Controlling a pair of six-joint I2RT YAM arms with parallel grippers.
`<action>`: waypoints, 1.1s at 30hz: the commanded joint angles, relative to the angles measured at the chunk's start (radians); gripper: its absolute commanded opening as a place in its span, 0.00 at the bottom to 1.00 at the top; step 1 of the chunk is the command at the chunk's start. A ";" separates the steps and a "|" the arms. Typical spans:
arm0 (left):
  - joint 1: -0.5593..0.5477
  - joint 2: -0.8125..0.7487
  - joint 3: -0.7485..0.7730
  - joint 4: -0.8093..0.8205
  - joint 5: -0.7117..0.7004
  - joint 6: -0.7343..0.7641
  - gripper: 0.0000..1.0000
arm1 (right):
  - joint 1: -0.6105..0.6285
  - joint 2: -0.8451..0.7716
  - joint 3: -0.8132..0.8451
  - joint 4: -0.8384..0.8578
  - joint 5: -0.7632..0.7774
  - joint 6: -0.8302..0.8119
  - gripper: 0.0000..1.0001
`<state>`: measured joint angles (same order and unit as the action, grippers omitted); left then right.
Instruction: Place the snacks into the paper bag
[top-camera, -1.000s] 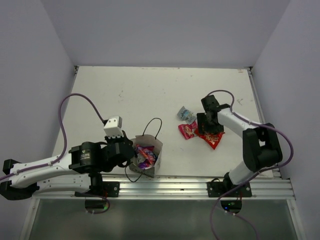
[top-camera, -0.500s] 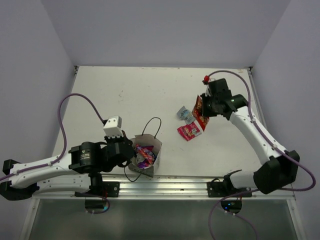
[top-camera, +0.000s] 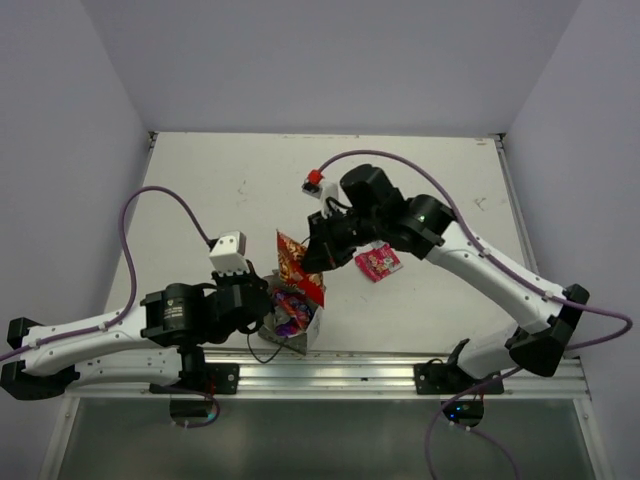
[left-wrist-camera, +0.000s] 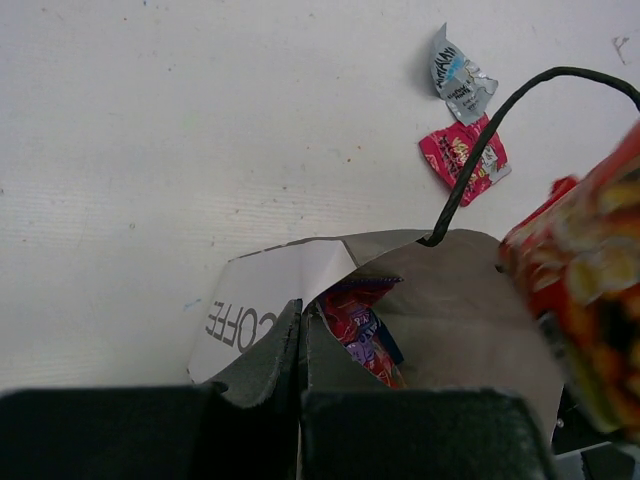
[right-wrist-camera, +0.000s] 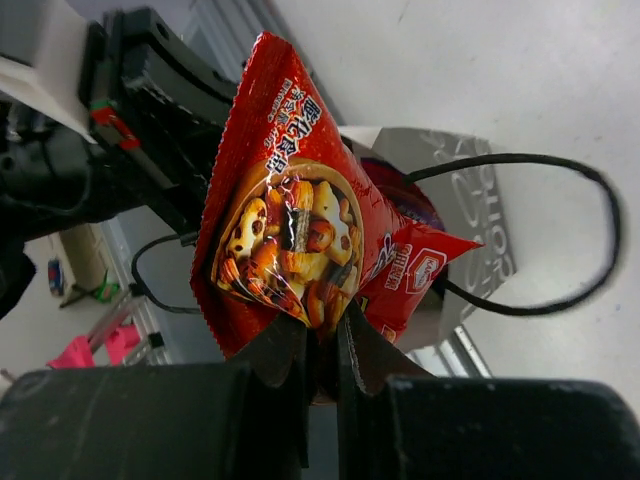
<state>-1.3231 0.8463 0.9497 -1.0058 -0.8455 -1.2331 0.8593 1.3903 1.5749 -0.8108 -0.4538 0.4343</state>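
Observation:
The paper bag (top-camera: 317, 322) stands open at the near edge, with purple and red snacks (top-camera: 290, 312) inside. My left gripper (top-camera: 262, 310) is shut on the bag's left rim (left-wrist-camera: 262, 310). My right gripper (top-camera: 317, 262) is shut on a red packet with colourful print (top-camera: 296, 262), which hangs tilted just above the bag's mouth (right-wrist-camera: 470, 200). In the right wrist view my gripper (right-wrist-camera: 322, 350) pinches the red packet's (right-wrist-camera: 290, 220) lower edge. A small pink packet (top-camera: 377, 262) lies on the table. A silvery-blue packet (left-wrist-camera: 455, 75) lies beyond the pink one (left-wrist-camera: 463, 157).
The bag's black cord handle (left-wrist-camera: 480, 150) loops up over its far wall, close to the hanging packet. The right arm (top-camera: 440, 235) stretches across the middle of the table. A metal rail (top-camera: 380, 365) runs along the near edge.
My right gripper closed on the red packet, lifted it off the table at the right and carried it left to above the bag. The left arm has not moved.

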 joint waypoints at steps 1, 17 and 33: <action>0.001 0.000 -0.009 0.049 -0.035 0.009 0.00 | 0.092 0.039 -0.006 0.013 -0.086 0.052 0.00; 0.001 -0.012 -0.009 0.046 -0.033 0.003 0.00 | 0.204 0.223 0.143 -0.047 0.092 0.047 0.00; 0.001 -0.039 -0.014 -0.007 -0.046 -0.035 0.00 | 0.210 0.372 0.260 -0.143 0.200 -0.011 0.00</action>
<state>-1.3167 0.8150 0.9344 -1.0710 -0.8604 -1.2369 1.0538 1.7515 1.8393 -0.9611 -0.2962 0.4599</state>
